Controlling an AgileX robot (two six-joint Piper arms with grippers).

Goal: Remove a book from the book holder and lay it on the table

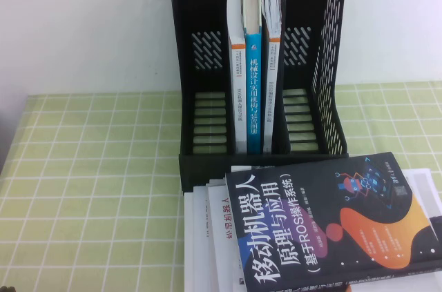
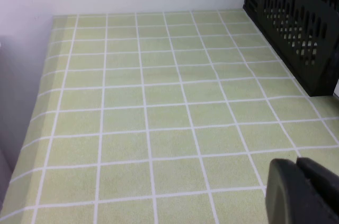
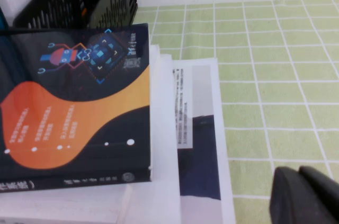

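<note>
Both tools are sitting low and close to the robot, out of the high view. Left tool (image 2: 304, 192) is showing only as a dark tip hovering over bare checkered counter (image 2: 159, 107), well apart from the black book holder (image 2: 296, 28); I cannot tell whether it is apart or together. Right tool (image 3: 307, 195) is likewise appearing as a dark tip, hanging over the counter just beside a pile of books, and its state cannot be told either. Neither is gripping anything that shows.

Nearest on the counter, a dark book with an orange cover (image 1: 331, 219) is lying flat on top of several white books (image 1: 207, 237), the pile spreading in front of the holder and touching its front lip. Behind it, the book holder is standing against the wall, and three books are standing upright in its middle compartment: a white one on the left, a blue-spined book (image 1: 254, 92) in the middle, and a thin white-spined book (image 1: 274, 78) on the right. Its side compartments are looking empty.

As a judgement, the pull has not yet begun. Those three spines are pressing together, so a tool closing on one may be dragging its neighbour out too. Reaching across the stacked pile could be nudging the top book askew, and a tug at an angle could be tipping the light holder forward.
</note>
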